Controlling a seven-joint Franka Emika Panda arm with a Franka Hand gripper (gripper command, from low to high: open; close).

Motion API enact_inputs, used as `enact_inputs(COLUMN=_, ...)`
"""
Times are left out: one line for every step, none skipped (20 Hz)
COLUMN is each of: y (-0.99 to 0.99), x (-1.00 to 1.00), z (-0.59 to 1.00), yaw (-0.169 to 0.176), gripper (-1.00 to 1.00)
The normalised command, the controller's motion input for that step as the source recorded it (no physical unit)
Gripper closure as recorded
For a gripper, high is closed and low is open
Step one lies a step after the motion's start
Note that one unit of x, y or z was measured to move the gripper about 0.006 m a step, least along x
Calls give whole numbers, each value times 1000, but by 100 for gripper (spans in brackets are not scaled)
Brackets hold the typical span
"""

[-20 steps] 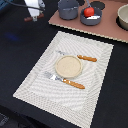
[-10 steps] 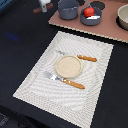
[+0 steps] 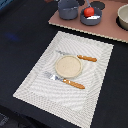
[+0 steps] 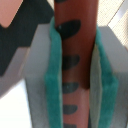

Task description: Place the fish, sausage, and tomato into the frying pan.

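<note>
In the wrist view my gripper is shut on the sausage, a reddish-brown rod with dark marks, clamped between the teal pads. The gripper is outside the exterior view. There the grey-blue frying pan stands on the brown board at the back, its dark handle pointing away. The red tomato lies inside the pan. A small pale patch lies beside the tomato; I cannot tell whether it is the fish.
A dark grey pot stands on the brown board to the exterior view's left of the pan; a beige bowl stands at its right end. On the striped placemat lie a beige plate, a knife and a fork.
The arm, seen at the top left edge of the exterior view before, has moved up and out of that view. The things on the table have not moved.
</note>
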Motion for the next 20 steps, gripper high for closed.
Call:
enact_inputs(y=154, x=1000, z=349, yaw=-29, gripper=100)
enact_inputs(y=163, x=1000, z=311, yaw=-30, gripper=100)
enact_inputs(y=174, x=1000, z=271, yaw=-29, gripper=100)
enact_inputs(y=189, x=1000, z=240, yaw=-27, gripper=100)
enact_inputs(y=214, x=1000, z=217, yaw=-25, gripper=100)
enact_inputs(y=249, x=1000, z=226, yaw=-27, gripper=100)
enact_inputs(y=240, x=1000, z=223, yaw=-32, gripper=100)
enact_inputs(y=271, x=1000, z=211, yaw=-26, gripper=100)
enact_inputs(y=277, x=1000, z=211, yaw=-24, gripper=100)
enact_inputs(y=283, x=1000, z=206, yaw=-24, gripper=100)
enact_inputs(y=294, x=1000, z=191, yaw=-25, gripper=100)
enact_inputs(y=297, x=1000, z=186, yaw=-25, gripper=100)
enact_inputs(y=314, x=1000, z=186, yaw=-25, gripper=100)
enact_inputs(y=317, x=1000, z=183, yaw=-25, gripper=100)
enact_inputs(y=343, x=1000, z=191, yaw=-23, gripper=100)
enact_inputs(y=354, x=1000, z=189, yaw=-21, gripper=100)
enact_inputs(y=371, x=1000, z=197, yaw=-19, gripper=100)
enact_inputs(y=374, x=1000, z=191, yaw=-19, gripper=100)
enact_inputs(y=383, x=1000, z=183, yaw=-15, gripper=100)
enact_inputs(y=386, x=1000, z=171, yaw=-16, gripper=100)
